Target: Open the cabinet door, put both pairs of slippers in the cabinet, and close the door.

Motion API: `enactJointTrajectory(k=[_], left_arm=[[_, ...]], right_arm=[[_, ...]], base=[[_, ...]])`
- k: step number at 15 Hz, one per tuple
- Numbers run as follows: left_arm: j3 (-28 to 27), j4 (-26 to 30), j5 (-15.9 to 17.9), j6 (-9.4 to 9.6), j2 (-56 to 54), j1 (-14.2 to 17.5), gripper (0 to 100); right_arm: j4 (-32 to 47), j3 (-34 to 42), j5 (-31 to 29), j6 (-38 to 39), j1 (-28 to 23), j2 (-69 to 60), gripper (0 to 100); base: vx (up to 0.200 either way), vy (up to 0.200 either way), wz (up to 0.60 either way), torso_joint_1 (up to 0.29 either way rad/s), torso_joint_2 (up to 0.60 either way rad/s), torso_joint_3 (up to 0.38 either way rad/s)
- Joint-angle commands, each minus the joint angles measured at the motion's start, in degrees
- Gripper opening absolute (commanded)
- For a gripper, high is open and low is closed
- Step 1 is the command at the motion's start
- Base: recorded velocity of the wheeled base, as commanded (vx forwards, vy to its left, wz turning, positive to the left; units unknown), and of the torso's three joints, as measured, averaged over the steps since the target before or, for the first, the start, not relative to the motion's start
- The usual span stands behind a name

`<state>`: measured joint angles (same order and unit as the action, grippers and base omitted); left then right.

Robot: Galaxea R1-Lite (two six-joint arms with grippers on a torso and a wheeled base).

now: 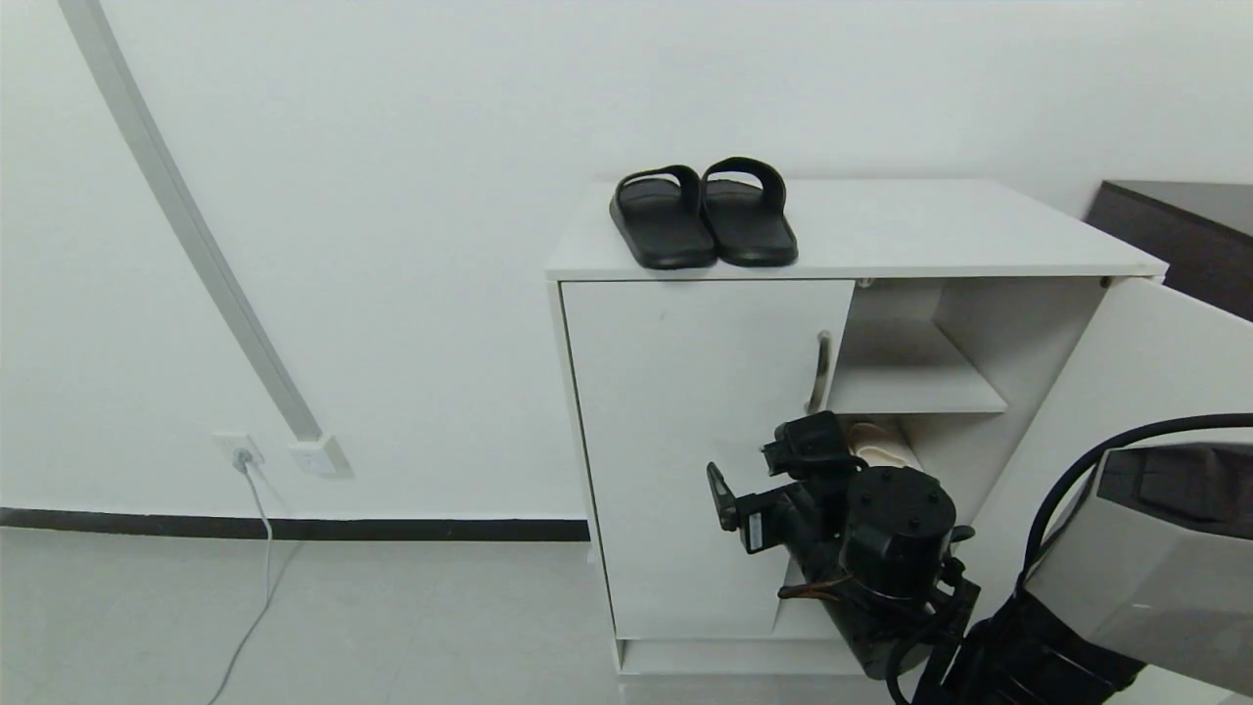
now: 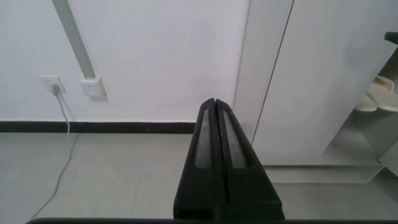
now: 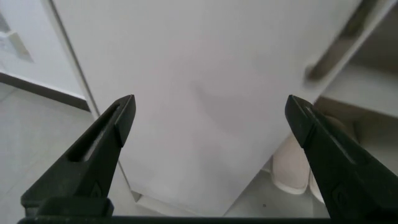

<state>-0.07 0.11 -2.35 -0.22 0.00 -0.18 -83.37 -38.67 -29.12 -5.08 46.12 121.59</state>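
A pair of black slippers lies on top of the white cabinet, near its left front edge. The right cabinet door stands open; the left door is closed. A pair of light slippers rests inside on the lower shelf. My right gripper is open and holds nothing, in front of the closed left door just below its handle. My left gripper is shut with nothing in it, held level well above the floor, back from the wall and the cabinet.
A bare upper shelf sits inside the cabinet. A wall socket with a cable and a slanted cable duct are on the wall at left. A dark piece of furniture stands at the far right.
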Motion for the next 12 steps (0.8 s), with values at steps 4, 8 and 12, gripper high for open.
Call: enactJointTrajectory(k=[4, 8, 12], left_arm=[[-0.01, -0.02, -0.02, 0.04, 0.0, 0.01, 0], [-0.01, -0.02, -0.02, 0.04, 0.0, 0.01, 0], [-0.01, -0.02, -0.02, 0.04, 0.0, 0.01, 0]], right_arm=[[0.05, 0.0, -0.14, -0.01, 0.03, 0.14, 100], [-0.04, 0.0, -0.14, -0.63, -0.06, 0.14, 100], [0.05, 0.08, -0.14, -0.63, -0.06, 0.14, 100]], base=[[0.0, 0.0, 0.0, 0.178, -0.49, -0.316], [0.0, 0.0, 0.0, 0.196, -0.5, -0.309], [0.0, 0.0, 0.0, 0.217, -0.54, -0.316]])
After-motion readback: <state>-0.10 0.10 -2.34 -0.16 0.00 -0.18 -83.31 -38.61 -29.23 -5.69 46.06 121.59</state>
